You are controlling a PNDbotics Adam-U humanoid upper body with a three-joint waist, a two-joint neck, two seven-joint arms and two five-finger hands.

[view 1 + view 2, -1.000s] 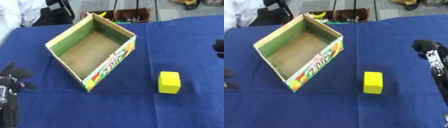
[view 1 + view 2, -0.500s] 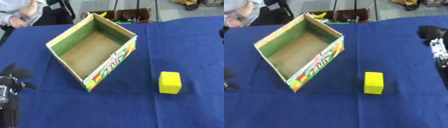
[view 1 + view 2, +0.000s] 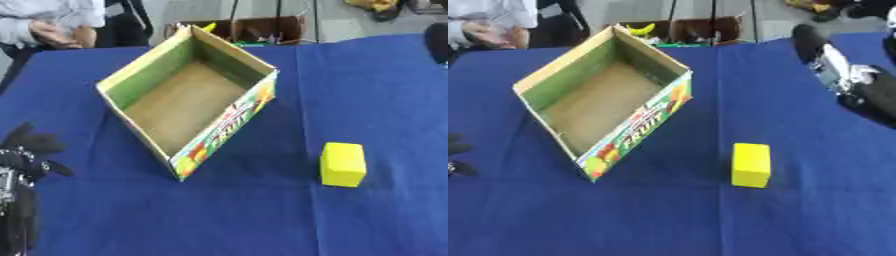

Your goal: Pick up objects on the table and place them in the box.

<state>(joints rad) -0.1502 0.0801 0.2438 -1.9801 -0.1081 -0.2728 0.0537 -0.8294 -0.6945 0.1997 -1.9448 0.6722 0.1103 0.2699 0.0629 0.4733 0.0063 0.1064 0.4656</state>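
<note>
An open cardboard box point(image 3: 229, 129) with green inner walls and a fruit print on its side stands left of centre on the blue cloth, with nothing inside. To its right a yellow block point(image 3: 343, 164) lies on the cloth, well apart from the box. My right hand point(image 3: 826, 60) hovers at the upper right, beyond the block, its black fingers stretched toward the far left and holding nothing. At the lower left edge my left hand point(image 3: 24, 150) hovers with its fingers up, open and empty.
The blue table point(image 3: 262, 220) reaches to the left, right and near sides of the view. Past its far edge stands a brown crate point(image 3: 697, 27) with a yellow thing in it. A person's hands point(image 3: 52, 35) show at the far left corner.
My right hand has moved up toward the far edge and slightly left, showing more of itself in the right eye view. Box, block and left hand have stayed put.
</note>
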